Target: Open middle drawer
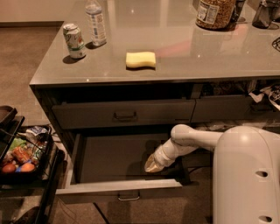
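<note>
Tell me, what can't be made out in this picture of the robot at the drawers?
Camera view, the only one:
- Tool, low inside the open middle drawer: shadow hides whether it touches the drawer floor.
- Jar: top cut off by the upper edge.
- Food tray: cut off by the left edge.
- Cabinet, lower right: hidden behind the robot's white body.

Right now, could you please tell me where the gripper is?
In the camera view the gripper is low and just right of centre, inside the pulled-out middle drawer, close behind the right end of its front.
</note>
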`<state>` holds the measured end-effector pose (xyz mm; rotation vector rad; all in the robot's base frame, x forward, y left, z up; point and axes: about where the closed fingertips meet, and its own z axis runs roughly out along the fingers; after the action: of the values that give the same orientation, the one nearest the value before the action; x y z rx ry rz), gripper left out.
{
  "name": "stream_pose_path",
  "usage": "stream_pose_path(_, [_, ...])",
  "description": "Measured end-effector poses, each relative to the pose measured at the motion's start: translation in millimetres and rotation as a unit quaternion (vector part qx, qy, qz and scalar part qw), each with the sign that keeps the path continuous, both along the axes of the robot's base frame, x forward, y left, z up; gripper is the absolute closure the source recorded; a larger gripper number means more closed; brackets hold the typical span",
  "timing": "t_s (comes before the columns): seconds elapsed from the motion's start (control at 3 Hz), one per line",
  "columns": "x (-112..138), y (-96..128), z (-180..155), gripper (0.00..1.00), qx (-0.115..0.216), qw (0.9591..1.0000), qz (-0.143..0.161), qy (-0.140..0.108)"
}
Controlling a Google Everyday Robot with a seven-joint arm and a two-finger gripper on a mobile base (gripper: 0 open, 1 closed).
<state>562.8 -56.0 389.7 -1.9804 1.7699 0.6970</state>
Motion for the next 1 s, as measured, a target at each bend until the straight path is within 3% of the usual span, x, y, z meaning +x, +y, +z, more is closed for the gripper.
stream_pose_path(0.33, [-1.8, 0.6, -2.2, 1.00, 0.001, 1.0000, 0.000, 0.003])
stream_pose_path(1.0, [-48.3, 0.8, -13.2, 1.00, 0.005, 0.9997, 0.000, 0.023])
